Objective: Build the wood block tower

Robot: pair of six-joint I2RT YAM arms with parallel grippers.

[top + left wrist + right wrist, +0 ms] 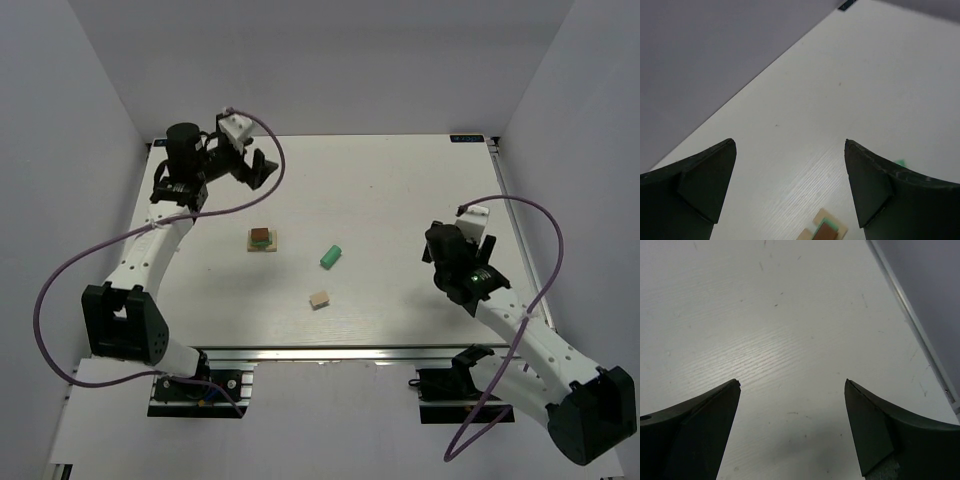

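The wood block tower (263, 239) is a low stack left of the table's middle: a tan base, a mint-green layer and a dark brown cube on top. It also shows at the bottom edge of the left wrist view (827, 231). A loose mint-green oblong (331, 256) lies to its right, and a loose tan block (319, 299) lies nearer the front. My left gripper (262, 170) (790, 145) is open and empty, behind the tower. My right gripper (437, 240) (792, 383) is open and empty over bare table at the right.
The white table (400, 190) is walled at the back and both sides. Its right edge rail (912, 320) runs close beside my right gripper. Purple cables loop off both arms.
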